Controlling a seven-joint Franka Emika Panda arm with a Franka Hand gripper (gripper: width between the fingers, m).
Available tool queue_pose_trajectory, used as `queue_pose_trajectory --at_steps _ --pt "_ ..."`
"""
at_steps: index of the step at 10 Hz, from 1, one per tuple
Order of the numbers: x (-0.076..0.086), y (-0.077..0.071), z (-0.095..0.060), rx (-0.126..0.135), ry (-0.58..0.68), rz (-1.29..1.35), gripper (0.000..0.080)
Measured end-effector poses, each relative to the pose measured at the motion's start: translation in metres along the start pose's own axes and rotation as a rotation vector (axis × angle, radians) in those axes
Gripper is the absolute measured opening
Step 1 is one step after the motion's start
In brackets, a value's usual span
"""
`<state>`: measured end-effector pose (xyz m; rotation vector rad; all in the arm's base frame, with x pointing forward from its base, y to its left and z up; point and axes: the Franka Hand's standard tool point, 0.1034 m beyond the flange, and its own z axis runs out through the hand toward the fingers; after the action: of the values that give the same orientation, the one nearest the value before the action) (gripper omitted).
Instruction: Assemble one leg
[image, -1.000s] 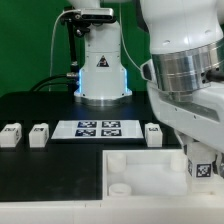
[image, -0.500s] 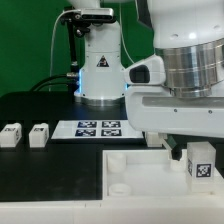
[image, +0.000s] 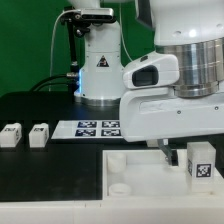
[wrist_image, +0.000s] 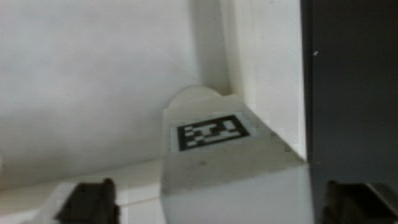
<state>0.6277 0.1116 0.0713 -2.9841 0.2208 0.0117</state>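
Right now my two-finger gripper (wrist_image: 210, 200) hangs with its dark fingertips (wrist_image: 93, 200) spread wide on either side of a small white plastic leg block (wrist_image: 217, 150), touching neither face. That leg, black-and-white marker low on its side, stands in the corner of the large white square panel (image: 135, 170), at about four o'clock in the exterior view. Two more small white blocks (image: 39, 134) sit at nine o'clock on the black table (image: 50, 170), beside the flat marker board (image: 95, 128).
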Motion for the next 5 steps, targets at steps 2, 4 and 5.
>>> queue_pose_trajectory --at_steps 2,4,5 --pt "-0.0003 -0.0005 0.0003 0.006 -0.001 0.166 0.0333" --pt "0.0 0.0012 0.0007 0.01 -0.004 0.357 0.0296" --pt "0.0004 0.0023 0.0013 0.019 -0.008 0.508 0.0296"
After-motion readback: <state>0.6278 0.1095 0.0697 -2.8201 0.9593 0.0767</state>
